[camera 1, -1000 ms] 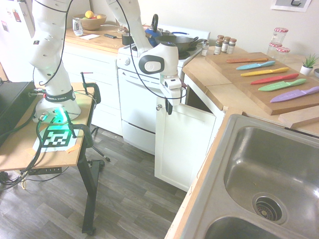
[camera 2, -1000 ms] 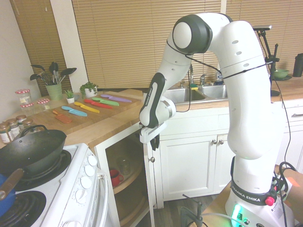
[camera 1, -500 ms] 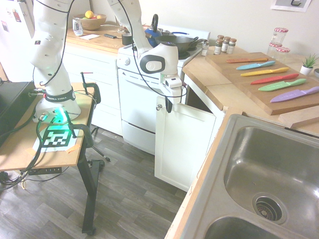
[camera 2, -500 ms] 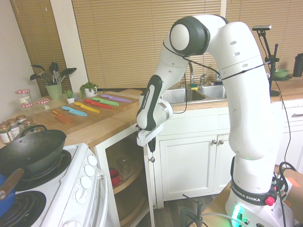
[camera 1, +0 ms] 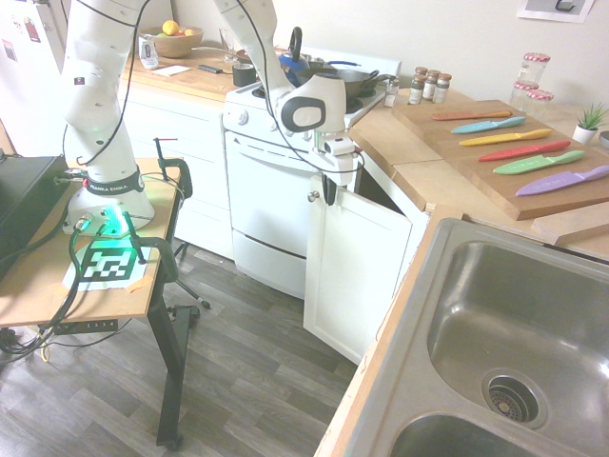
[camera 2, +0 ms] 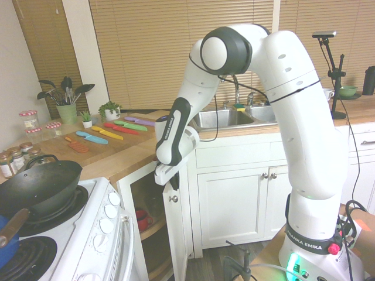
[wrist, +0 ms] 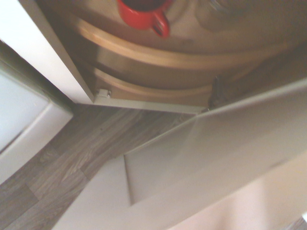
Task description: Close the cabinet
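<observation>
The cabinet [camera 1: 357, 271] stood between the oven [camera 1: 266, 205] and the sink [camera 1: 504, 333], its door partly ajar. The gripper [camera 1: 329, 193] pressed against the door's top edge beside the knob [camera 1: 312, 196]; its fingers were shut on nothing. A red mug [wrist: 144, 12] (on a curved shelf) showed inside.

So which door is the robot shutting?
Find the white oven. Right beside it, below the wooden countertop, is the white shaker cabinet door with a small round silver knob. Unlike its neighbours, it hangs partly open, with the gripper at its top edge.
</observation>
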`<state>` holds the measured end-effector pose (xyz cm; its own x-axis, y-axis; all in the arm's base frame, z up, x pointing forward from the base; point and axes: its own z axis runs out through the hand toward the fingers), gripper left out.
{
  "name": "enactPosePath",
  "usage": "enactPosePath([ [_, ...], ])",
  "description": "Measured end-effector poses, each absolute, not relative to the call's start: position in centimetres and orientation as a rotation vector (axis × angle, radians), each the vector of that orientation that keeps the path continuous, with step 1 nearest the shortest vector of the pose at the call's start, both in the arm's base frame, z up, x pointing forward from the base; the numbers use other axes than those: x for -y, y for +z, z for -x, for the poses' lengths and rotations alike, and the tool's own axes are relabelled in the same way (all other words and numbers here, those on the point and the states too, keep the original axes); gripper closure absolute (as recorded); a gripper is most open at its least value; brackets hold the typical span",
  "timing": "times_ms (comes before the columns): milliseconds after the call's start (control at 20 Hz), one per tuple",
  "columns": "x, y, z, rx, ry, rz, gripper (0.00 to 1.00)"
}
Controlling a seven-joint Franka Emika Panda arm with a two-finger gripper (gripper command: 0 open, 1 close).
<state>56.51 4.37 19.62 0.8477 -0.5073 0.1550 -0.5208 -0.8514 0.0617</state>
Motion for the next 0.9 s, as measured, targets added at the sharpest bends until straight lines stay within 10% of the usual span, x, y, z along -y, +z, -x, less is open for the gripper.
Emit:
enactPosePath([
  [900,-3.4,22.7,-57.1,0.911,0.298,-2.892,1.00],
])
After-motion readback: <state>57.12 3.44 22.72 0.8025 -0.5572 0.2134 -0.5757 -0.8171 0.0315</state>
